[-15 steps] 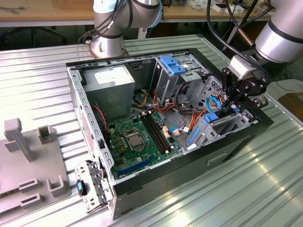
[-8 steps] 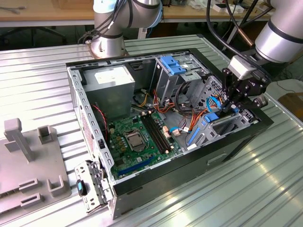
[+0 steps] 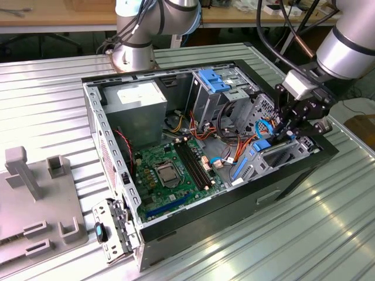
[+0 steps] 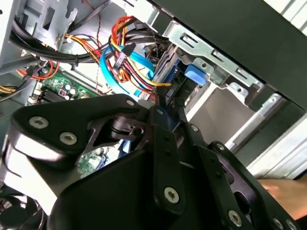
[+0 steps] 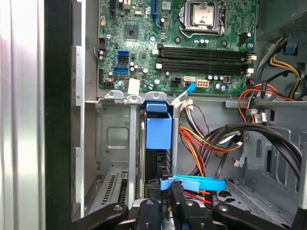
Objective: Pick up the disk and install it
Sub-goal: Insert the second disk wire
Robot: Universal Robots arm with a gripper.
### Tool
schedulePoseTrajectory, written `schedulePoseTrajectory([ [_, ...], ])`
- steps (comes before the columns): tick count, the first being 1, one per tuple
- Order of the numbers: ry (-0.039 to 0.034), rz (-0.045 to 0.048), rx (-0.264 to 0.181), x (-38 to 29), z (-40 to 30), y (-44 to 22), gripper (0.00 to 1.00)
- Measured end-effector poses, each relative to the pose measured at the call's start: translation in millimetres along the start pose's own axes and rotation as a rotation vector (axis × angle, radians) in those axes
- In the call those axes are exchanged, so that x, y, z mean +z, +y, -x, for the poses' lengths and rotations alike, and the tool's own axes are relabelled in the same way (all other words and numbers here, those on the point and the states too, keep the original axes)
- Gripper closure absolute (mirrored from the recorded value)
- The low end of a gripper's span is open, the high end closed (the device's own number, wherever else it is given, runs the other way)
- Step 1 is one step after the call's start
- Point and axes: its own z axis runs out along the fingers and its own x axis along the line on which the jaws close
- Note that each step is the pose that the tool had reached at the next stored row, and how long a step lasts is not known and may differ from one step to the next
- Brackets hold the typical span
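The disk (image 5: 158, 132), a dark drive in a bright blue carrier, stands on edge in the metal drive bay (image 5: 112, 139) at the edge of the open computer case (image 3: 293, 175). Its blue end tab (image 4: 195, 73) sits against the bay's metal rail. In the exterior view the disk (image 3: 262, 144) shows as a blue strip in the bay at the case's right end. My gripper (image 3: 285, 130) hangs over that bay. In both wrist views the black fingers (image 5: 178, 199) close on the disk's near end, and the gripper (image 4: 160, 111) pinches a bit of blue between its tips.
Bundles of orange, red and black wires (image 5: 211, 143) and flat blue cables (image 5: 196, 183) lie right beside the bay. The green motherboard (image 3: 170, 170) covers part of the case floor. A pale blue bracket (image 3: 214, 79) tops the far drive cage. A grey fixture (image 3: 35, 193) stands on the table's left.
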Motion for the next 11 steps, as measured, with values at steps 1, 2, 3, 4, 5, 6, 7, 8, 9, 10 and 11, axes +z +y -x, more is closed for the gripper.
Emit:
schedulePoseTrajectory([
  [1, -0.0002, -0.0008, 0.0, -2.0, 0.1, -0.2, 0.77],
  [2, 0.0, -0.0017, 0.0, -4.3, 0.2, -0.3, 0.77],
  [3, 0.0002, -0.0024, 0.0, -6.1, 0.3, -0.4, 0.77],
  [4, 0.0002, -0.0029, 0.0, -7.7, 0.4, -0.5, 0.77],
  [5, 0.0002, -0.0031, 0.0, -8.8, 0.4, -0.6, 0.77],
  [6, -0.0002, -0.0034, 0.0, -8.8, 0.4, -0.6, 0.77],
  [7, -0.0001, -0.0033, 0.0, -8.9, 0.5, -0.6, 0.78],
  [8, 0.0002, -0.0033, 0.0, -9.2, 0.5, -0.6, 0.85],
  [9, 0.0001, -0.0033, 0.0, -9.2, 0.5, -0.6, 0.89],
  [10, 0.0001, -0.0033, 0.0, -9.3, 0.5, -0.6, 0.89],
  [11, 0.0001, -0.0033, 0.0, -9.4, 0.5, -0.6, 0.89],
])
